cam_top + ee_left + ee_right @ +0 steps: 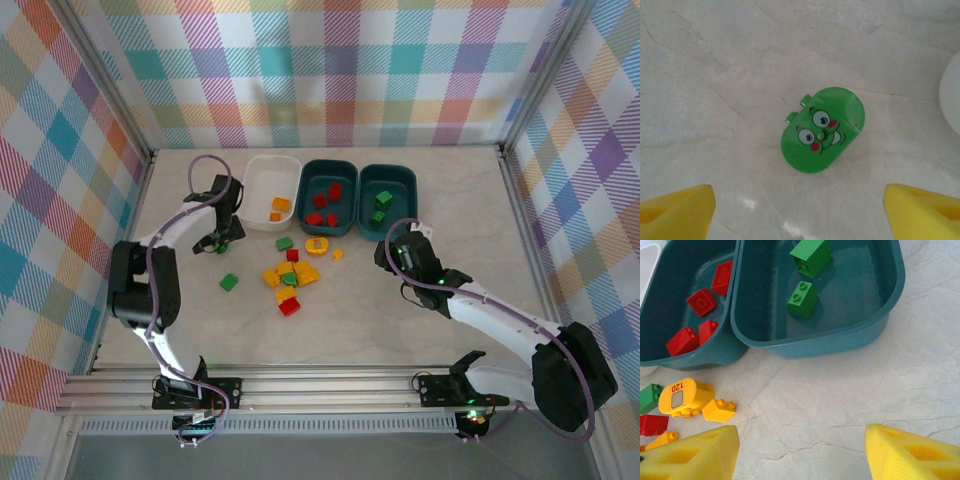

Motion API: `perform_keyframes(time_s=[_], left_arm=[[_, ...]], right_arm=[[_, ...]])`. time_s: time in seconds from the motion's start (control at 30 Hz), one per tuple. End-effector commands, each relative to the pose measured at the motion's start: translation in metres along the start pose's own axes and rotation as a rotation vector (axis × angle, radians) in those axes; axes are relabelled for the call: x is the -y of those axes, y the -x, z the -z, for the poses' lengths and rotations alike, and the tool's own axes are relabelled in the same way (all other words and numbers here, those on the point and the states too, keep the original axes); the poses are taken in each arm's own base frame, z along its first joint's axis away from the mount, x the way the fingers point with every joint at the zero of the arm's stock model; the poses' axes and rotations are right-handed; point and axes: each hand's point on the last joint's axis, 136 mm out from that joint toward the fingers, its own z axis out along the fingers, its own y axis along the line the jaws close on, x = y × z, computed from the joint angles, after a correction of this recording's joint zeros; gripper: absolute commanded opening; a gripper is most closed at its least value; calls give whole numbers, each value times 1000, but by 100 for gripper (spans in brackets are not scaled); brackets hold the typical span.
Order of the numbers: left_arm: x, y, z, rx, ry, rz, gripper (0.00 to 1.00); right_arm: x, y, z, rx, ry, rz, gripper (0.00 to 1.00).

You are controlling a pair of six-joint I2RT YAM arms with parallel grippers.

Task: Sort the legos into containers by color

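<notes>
Sorting is judged under half done. Red bricks [701, 301] have been collected in the middle teal tray [695, 359], two green bricks [802, 299] in the second teal tray [830, 342] to its right, and two orange bricks [281, 204] in the white tray [272, 158] to its left. A mixed pile [290, 275] is left on the desk [460, 220] before it. The left hand [800, 212], spread wide and empty, is poised over a green face brick [822, 130] left of that tray. The right hand [800, 455] is likewise parted and empty.
</notes>
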Motion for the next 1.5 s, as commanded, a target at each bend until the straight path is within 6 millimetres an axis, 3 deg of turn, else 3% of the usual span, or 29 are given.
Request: perform_keyframes(time_s=[0.0,0.43,0.6,0.8,1.07,1.33,1.47], left_arm=[[-1,15,-15,16,64,-88,84],[9,15,-49,-11,33,-140,78],[14,15,-54,-40,22,-129,71],[25,5,-58,-106,-28,-106,57],[16,-11,-52,-134,-22,-45,45],[18,-43,-38,-194,-96,14,45],[25,-64,-33,-249,-136,66,60]], right_arm=[[-3,5,3,21,25,-9,68],[-5,5,2,18,31,-4,68],[-6,5,2,18,35,-2,68],[-6,5,2,17,36,0,68],[-8,4,1,10,46,1,68],[-10,2,0,2,51,-1,68],[-10,2,-1,-1,51,2,68]])
